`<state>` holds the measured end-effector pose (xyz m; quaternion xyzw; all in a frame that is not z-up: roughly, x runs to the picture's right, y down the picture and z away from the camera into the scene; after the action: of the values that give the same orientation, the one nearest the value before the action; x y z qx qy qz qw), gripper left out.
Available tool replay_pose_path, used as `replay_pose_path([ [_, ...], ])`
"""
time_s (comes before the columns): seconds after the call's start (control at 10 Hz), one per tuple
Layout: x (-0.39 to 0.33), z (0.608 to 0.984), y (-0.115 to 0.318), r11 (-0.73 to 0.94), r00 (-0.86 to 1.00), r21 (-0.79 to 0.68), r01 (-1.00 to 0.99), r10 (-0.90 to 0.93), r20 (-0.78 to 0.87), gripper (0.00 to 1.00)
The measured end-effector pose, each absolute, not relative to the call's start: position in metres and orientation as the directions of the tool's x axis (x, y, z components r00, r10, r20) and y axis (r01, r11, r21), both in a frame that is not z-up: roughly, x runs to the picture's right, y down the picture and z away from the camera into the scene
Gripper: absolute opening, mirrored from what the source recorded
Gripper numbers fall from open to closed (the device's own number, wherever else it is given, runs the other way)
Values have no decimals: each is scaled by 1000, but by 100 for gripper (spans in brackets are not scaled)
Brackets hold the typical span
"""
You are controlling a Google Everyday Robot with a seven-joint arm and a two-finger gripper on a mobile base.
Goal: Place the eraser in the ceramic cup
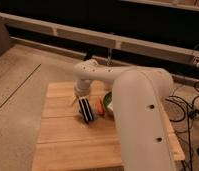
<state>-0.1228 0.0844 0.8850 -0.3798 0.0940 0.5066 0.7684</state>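
Note:
The eraser [86,110], a black striped block, lies on the wooden table [63,135] near its middle. My gripper [78,100] hangs at the end of the white arm [138,110], right over the eraser's far end, with its jaws open. I cannot tell whether it touches the block. The ceramic cup is hidden from this view.
A green bowl [108,99] peeks out from behind the arm just right of the eraser, with a small orange piece [100,105] beside it. The arm's bulk covers the table's right side. Cables [193,107] lie on the floor at right. A dark rail wall runs behind.

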Motion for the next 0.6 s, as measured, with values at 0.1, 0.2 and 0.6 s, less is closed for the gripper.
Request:
replay_pose_path([
  [0.1, -130, 890, 89, 196, 483, -506, -840, 695, -533, 65],
  [0.2, -135, 894, 92, 196, 496, -518, -833, 681, -540, 65],
  [0.6, -135, 902, 81, 203, 508, -527, -825, 675, -536, 65],
])
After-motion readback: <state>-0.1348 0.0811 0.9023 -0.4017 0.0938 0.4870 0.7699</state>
